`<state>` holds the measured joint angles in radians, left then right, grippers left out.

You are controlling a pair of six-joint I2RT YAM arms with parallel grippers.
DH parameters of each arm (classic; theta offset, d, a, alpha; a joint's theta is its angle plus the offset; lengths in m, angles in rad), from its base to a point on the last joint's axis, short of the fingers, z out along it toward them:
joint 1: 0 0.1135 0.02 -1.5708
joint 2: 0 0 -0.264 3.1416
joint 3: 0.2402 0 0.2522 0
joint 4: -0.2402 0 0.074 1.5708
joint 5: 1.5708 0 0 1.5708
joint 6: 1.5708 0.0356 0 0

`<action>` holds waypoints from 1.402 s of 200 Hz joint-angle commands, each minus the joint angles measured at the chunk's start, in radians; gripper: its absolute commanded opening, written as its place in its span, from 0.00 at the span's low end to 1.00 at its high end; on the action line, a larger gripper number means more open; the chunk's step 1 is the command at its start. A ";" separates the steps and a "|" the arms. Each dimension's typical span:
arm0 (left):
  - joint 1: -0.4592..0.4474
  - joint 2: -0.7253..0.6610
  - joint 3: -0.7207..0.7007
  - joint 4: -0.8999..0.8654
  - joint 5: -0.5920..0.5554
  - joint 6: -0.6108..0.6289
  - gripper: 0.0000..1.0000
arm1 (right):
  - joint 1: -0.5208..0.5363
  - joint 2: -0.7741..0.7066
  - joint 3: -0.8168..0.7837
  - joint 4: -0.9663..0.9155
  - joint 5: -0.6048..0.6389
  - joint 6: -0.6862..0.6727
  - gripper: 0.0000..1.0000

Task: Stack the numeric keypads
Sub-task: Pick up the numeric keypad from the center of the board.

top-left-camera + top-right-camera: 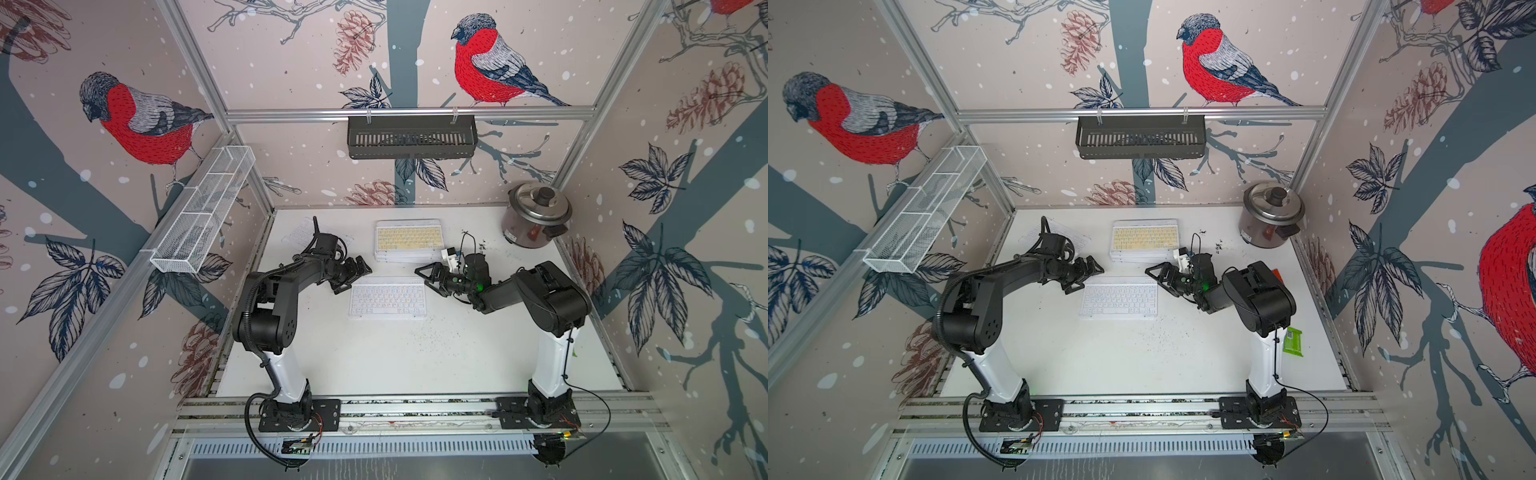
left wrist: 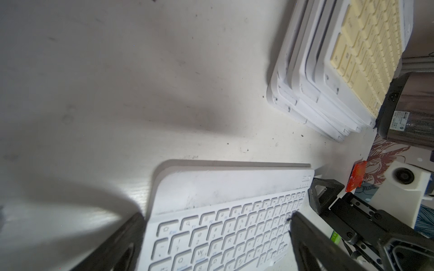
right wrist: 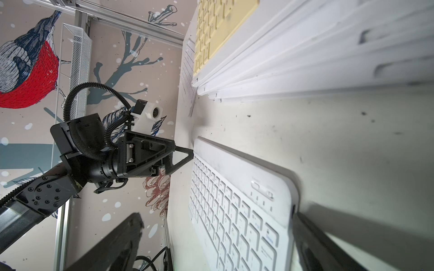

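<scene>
Both claws hang low over the white table (image 1: 365, 370), jaws spread wide and gripping nothing. The left claw (image 1: 354, 277) and the right claw (image 1: 429, 281) face each other, and the white-keyed keypad (image 1: 387, 297) lies flat between them, one short end at each claw. In the right wrist view a left fingertip (image 3: 189, 156) sits at that keypad's corner, though whether it touches cannot be told. Just past both claws, on the side away from the arm bases, stands the stack of keypads (image 1: 409, 241). It has a yellow-keyed one on top and slightly staggered layers, and only a narrow strip of table separates it from the single keypad. Behind the left claw, a thin, pale sheet with markings lies partly hidden under that arm. Beyond the right claw's wrist a steel rice cooker (image 1: 536, 214) stands in the far corner, lid on, so its inside is hidden. An orange scrap (image 1: 1276, 272) peeks out behind the right arm, and a green packet (image 1: 1292, 340) lies beside that arm's white column. Dark crumbs (image 1: 432, 337) speckle the table on the base side of the claws. High above them a black slotted basket (image 1: 411, 138) hangs from the back rail. A white wire basket (image 1: 203, 208), split into compartments, is fixed to the side rail nearest the left claw. What the black basket holds cannot be made out.
</scene>
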<state>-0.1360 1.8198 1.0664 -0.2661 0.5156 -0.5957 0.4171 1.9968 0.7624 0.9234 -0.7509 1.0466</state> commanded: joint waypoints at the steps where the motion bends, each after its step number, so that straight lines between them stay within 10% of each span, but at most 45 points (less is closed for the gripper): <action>1: -0.002 0.016 -0.011 -0.040 -0.016 0.002 0.96 | -0.003 0.008 0.003 -0.011 0.020 -0.016 1.00; 280: -0.010 0.021 -0.025 -0.030 -0.002 -0.006 0.96 | -0.006 0.041 -0.011 0.025 0.058 0.011 1.00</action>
<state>-0.1410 1.8278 1.0534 -0.2142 0.5480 -0.5987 0.3946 2.0216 0.7513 1.0149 -0.6876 1.0298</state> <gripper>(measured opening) 0.963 0.996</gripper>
